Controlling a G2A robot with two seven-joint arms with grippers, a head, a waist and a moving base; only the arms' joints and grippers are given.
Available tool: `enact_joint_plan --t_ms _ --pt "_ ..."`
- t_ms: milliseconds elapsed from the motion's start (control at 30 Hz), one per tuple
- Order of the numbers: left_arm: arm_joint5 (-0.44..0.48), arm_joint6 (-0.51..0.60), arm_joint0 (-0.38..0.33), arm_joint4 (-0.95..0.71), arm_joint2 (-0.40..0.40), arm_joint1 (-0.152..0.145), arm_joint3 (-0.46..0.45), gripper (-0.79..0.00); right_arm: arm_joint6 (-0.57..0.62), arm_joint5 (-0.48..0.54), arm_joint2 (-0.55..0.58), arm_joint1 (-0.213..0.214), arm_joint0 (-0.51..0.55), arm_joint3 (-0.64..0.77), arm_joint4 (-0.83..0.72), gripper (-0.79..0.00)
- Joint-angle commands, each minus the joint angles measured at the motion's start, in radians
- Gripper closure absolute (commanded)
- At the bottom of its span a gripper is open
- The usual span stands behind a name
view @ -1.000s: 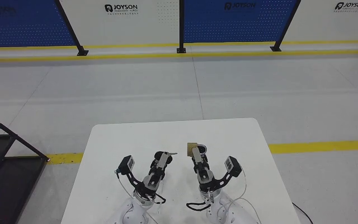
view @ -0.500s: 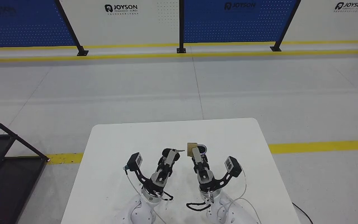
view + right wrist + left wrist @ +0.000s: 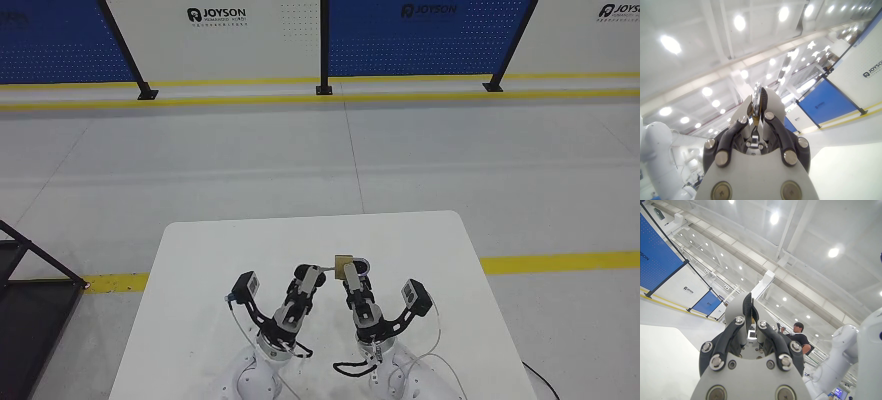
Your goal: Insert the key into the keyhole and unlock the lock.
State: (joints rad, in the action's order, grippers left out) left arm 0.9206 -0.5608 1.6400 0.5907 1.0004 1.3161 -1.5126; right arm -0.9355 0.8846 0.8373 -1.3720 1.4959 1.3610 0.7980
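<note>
Over table (image 3: 200, 260): lock (image 3: 347, 264) in right end effector (image 3: 757, 99).

light: bright, even | source: ceiling lamps (image 3: 774, 218) | glare: lamp halos

The lock (image 3: 755, 106) has a brass-toned metal body and a bright, polished metal shackle. The left claw (image 3: 751, 300) and the right claw (image 3: 759, 96) have smooth matt grey plastic fingers, rough black textured pads (image 3: 746, 308), semi-gloss black links and shiny metal fasteners. The key (image 3: 327, 268) looks like pale bare metal. The table (image 3: 200, 300) is smooth, matt white.
</note>
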Motion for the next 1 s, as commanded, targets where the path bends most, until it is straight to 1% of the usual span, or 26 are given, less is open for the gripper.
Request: enact_joint_plan --t_ms 0,300,467,633,933,967 --pt "0.000 0.001 0.000 0.000 0.000 0.002 0.001 0.000 0.000 0.000 0.000 0.000 0.000 0.000 0.000 0.000" --pt "0.000 0.009 0.001 0.005 0.003 0.008 0.001 0.000 0.000 0.000 0.000 0.000 0.000 0.000 0.000 0.000" --pt "0.003 0.008 0.005 0.013 0.003 0.012 0.001 0.000 0.061 -0.036 0.011 -0.001 0.014 0.031 -0.027 0.000" --pt "0.000 0.006 0.004 0.019 0.001 0.017 0.007 0.000 0.079 -0.071 0.018 -0.004 0.025 0.043 0.003 0.000" --pt "-0.005 -0.001 0.009 0.038 0.004 0.023 0.005 0.000 0.085 -0.090 0.023 -0.011 0.033 0.045 0.035 0.000" --pt "-0.005 -0.001 0.010 0.039 0.004 0.023 0.004 -0.077 0.085 -0.089 0.025 -0.011 0.033 0.044 0.033 0.000"
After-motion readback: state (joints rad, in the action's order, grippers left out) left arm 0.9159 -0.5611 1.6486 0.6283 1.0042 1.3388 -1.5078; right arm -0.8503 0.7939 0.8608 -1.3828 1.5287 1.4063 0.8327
